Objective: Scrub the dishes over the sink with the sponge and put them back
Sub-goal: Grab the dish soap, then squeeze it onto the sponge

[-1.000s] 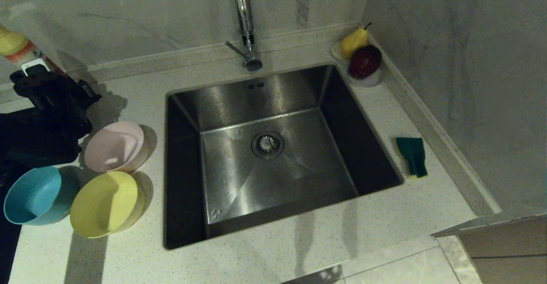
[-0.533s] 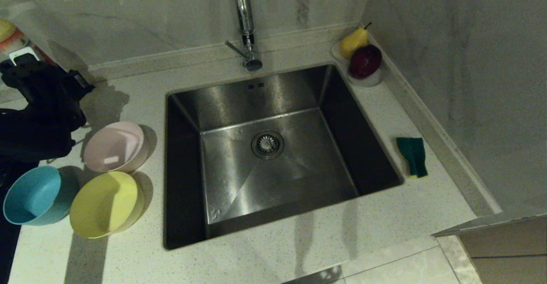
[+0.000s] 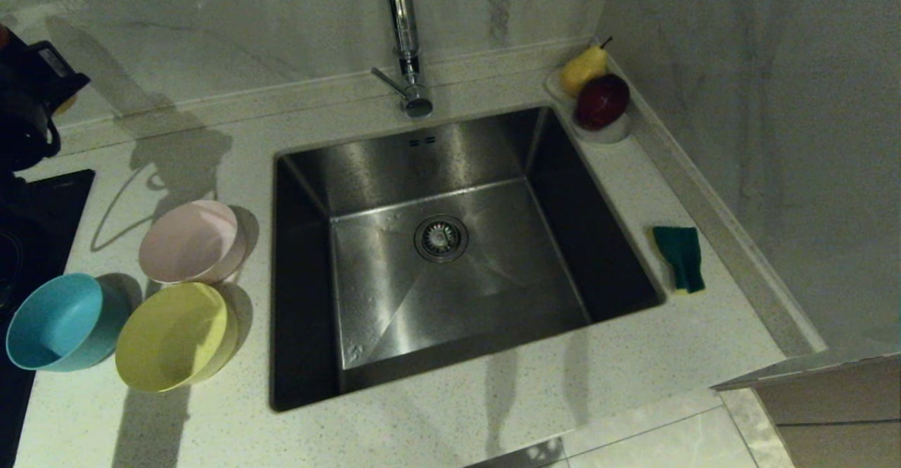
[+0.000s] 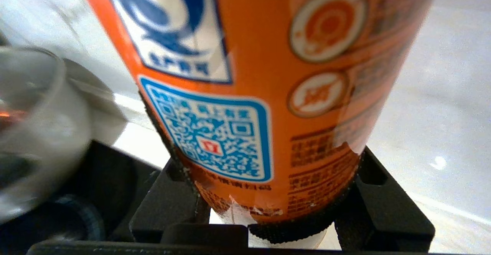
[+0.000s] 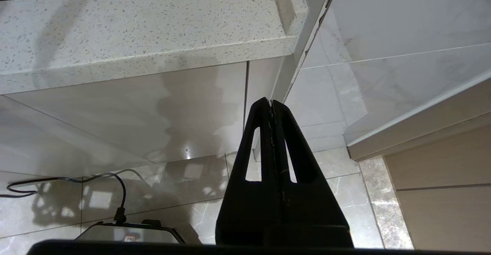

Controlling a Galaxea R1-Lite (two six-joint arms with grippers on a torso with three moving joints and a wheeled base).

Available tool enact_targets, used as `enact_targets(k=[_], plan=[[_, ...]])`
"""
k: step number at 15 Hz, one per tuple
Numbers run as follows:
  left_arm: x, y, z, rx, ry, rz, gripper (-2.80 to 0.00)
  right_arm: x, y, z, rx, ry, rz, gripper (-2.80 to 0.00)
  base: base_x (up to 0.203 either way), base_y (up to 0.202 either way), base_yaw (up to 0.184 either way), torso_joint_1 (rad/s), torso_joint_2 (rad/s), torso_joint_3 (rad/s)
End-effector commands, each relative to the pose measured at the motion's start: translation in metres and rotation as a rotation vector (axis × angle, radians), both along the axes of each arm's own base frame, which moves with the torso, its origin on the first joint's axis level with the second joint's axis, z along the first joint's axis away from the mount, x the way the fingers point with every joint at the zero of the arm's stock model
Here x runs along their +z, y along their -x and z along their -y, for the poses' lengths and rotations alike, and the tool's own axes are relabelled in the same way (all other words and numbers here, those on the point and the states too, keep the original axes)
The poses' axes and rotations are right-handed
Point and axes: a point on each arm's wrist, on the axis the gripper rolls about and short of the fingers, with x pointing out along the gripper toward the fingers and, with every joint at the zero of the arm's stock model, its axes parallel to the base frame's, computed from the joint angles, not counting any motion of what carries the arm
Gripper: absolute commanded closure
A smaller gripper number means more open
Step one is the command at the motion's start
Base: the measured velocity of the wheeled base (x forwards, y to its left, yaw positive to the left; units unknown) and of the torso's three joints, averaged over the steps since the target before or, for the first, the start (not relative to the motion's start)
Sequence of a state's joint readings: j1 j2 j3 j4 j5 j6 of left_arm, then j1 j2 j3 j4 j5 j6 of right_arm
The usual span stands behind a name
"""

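While the left gripper sits at the far left edge of the head view, up near the back wall, its jaws are about half open and clamped around an orange bottle with a QR label; the black pads press the bottle's lower body on both sides in the left wrist view. A large pot stands on the cooktop beyond the bottle.

Dishes are all on the counter left of the sink, well apart from that gripper: pink bowl nearest the back, yellow bowl in front of it and touching or nearly so, teal bowl just left of the yellow one. All upright.

Sponge lies green side up on the counter right of the sink, near the wall kerb, far from both grippers.

Right gripper is fully closed, holding nothing, parked out past the counter's front edge and pointing at the cabinet front.

Small dish with a pear and a dark red fruit sits at the sink's back right corner.
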State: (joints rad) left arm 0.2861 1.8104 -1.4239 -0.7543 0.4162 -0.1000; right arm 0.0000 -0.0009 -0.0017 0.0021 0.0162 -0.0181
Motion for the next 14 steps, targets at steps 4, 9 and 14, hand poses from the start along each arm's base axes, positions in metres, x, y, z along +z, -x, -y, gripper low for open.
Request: enact_targets(k=[4, 9, 14], plan=[[0.055, 0.119, 0.072, -0.143, -0.039, -0.081, 0.0, 0.0, 0.0, 0.0, 0.001, 0.0, 0.0, 0.0, 0.0, 0.0, 0.0, 0.0, 0.0, 0.0], [0.05, 0.199, 0.135, -0.454, -0.202, -0.233, 0.0, 0.0, 0.0, 0.0, 0.001, 0.0, -0.001, 0.0, 0.0, 0.0, 0.0, 0.0, 0.0, 0.0], [0.031, 0.247, 0.131, -0.458, -0.425, -0.332, 0.0, 0.0, 0.0, 0.0, 0.001, 0.0, 0.0, 0.0, 0.0, 0.0, 0.0, 0.0, 0.0, 0.0]])
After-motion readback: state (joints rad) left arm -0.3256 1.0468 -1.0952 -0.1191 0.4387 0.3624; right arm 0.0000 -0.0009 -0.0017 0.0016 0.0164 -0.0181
